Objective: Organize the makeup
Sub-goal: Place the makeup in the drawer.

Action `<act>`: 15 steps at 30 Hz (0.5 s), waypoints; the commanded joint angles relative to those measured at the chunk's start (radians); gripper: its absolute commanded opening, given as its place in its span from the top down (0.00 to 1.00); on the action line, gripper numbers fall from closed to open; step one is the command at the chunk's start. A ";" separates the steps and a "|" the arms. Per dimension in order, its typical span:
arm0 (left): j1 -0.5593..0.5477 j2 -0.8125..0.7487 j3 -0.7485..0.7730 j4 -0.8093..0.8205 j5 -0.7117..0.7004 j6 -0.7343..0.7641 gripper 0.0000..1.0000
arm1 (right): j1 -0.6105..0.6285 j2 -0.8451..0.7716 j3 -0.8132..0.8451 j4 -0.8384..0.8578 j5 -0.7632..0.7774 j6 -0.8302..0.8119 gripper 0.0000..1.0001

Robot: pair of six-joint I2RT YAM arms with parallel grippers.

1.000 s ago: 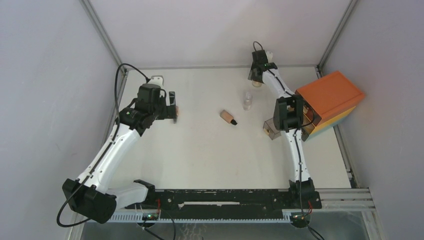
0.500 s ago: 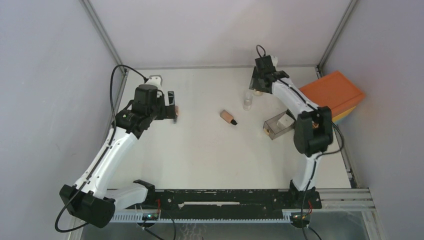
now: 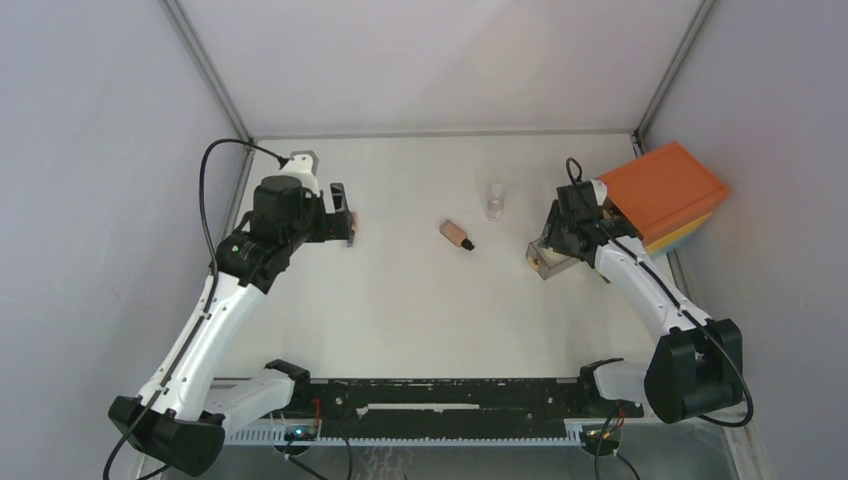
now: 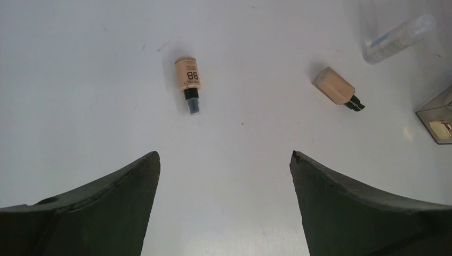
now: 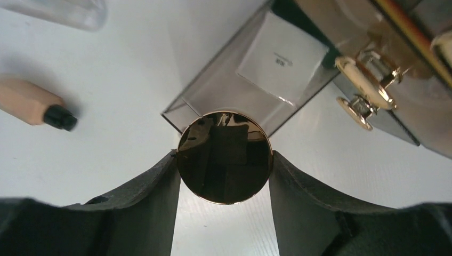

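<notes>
**Disc carried back from the far edge to the drawer**

The disc point(image 5: 224, 156), round, dark and mirror-like with a gold rim, sits pinched between the fingers of the right gripper point(image 5: 224, 160), just in front of the open drawer point(image 5: 250, 80); a second ago that gripper was at the far edge of the table point(image 3: 400, 300), over a small tan thing that no longer lies there; now the right gripper point(image 3: 558, 222) hangs at the drawer beside the box point(image 3: 665, 190), and its elbow has swung down to the near right. The peach bottle point(image 3: 457, 235) lies and the clear bottle point(image 3: 495, 200) stands where they were before, well apart from both arms. The left gripper point(image 4: 224, 202) has barely shifted; its fingers stand wide with nothing between them, and the BB tube point(image 4: 187, 80) lies on the table beyond them.

From above the disc is hidden under the right gripper, and only a peach sliver shows at the left gripper's edge; whether the disc touches the drawer cannot be told; the print on the white label point(image 5: 282, 58) in the drawer is too small to read; the right wrist view cuts the clear bottle off at its top edge; the left wrist view shows only a corner of the drawer.
</notes>
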 commanded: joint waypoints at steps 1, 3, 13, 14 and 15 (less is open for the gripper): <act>0.006 -0.045 -0.042 0.047 0.045 -0.037 0.05 | -0.027 -0.021 -0.040 0.079 -0.030 0.010 0.64; 0.006 -0.061 -0.056 0.053 0.046 -0.046 0.05 | -0.033 -0.007 -0.050 0.105 -0.029 0.001 0.64; 0.005 -0.109 -0.079 0.049 0.041 -0.069 0.05 | -0.048 0.061 -0.054 0.173 -0.021 -0.010 0.65; 0.006 -0.108 -0.080 0.048 0.043 -0.070 0.05 | -0.048 0.069 -0.054 0.181 -0.016 -0.009 0.65; 0.005 -0.108 -0.080 0.049 0.045 -0.071 0.05 | -0.049 0.074 -0.053 0.191 -0.011 -0.010 0.65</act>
